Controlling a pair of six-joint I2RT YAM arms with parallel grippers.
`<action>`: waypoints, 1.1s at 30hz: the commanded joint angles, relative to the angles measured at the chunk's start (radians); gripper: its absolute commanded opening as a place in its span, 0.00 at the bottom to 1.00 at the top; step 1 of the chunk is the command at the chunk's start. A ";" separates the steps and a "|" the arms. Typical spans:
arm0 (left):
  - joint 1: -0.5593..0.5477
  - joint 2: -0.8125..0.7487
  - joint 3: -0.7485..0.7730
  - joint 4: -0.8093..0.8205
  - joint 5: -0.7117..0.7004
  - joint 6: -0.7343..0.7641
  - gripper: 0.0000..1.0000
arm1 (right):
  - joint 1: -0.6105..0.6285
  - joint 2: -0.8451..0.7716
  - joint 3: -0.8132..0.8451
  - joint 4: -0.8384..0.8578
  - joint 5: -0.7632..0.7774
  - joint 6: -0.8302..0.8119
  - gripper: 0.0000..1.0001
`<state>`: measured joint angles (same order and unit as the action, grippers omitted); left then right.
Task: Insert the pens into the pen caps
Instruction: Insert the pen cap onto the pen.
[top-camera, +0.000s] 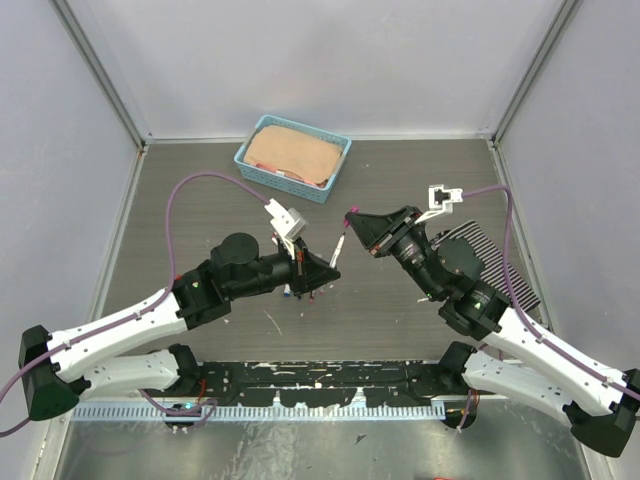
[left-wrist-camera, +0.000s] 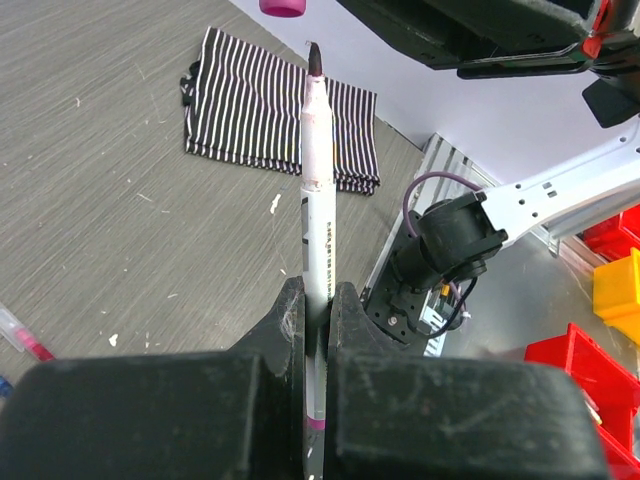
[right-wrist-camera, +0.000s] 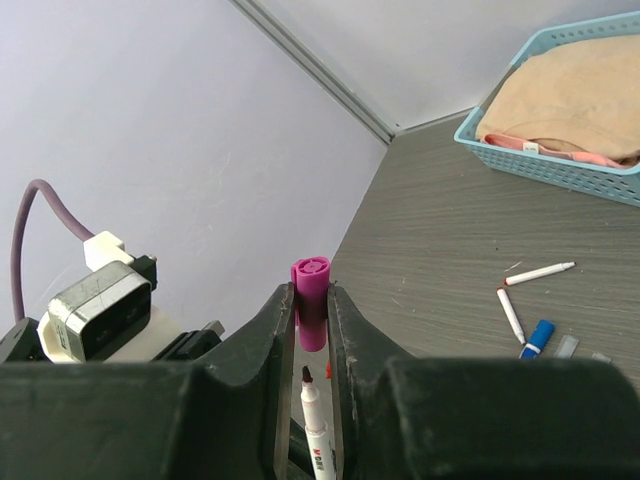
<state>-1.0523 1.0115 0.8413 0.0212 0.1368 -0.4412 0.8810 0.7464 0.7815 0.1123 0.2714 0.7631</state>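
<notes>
Left gripper (left-wrist-camera: 318, 292) clamped on white pen (left-wrist-camera: 318, 190), held in the air above the worktop (left-wrist-camera: 110, 220). Right gripper (right-wrist-camera: 310, 297) clamped on magenta cap (right-wrist-camera: 311, 275). Left wrist view: cap sits at 11 o'clock from the pen tip, apart. Risk: tip off-axis, strikes the cap rim; pen pivots or cap slips. Spare pens (right-wrist-camera: 538, 272) lie on the worktop.

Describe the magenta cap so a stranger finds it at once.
Find the right arm over the grey table. Its claw grips the magenta cap, a short tube. It is the only cap held aloft, facing the tip of the left claw's pen.
</notes>
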 joint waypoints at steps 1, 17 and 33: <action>-0.006 -0.010 0.005 0.032 -0.020 0.024 0.00 | -0.004 -0.021 0.040 0.060 -0.012 -0.013 0.00; -0.005 -0.012 0.011 0.020 -0.041 0.029 0.00 | -0.003 -0.022 0.050 0.027 -0.034 -0.022 0.01; -0.006 -0.012 0.010 0.019 -0.052 0.030 0.00 | -0.004 -0.004 0.063 -0.007 -0.085 -0.031 0.01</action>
<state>-1.0527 1.0115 0.8413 0.0204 0.0975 -0.4229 0.8810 0.7513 0.7948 0.0803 0.2092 0.7540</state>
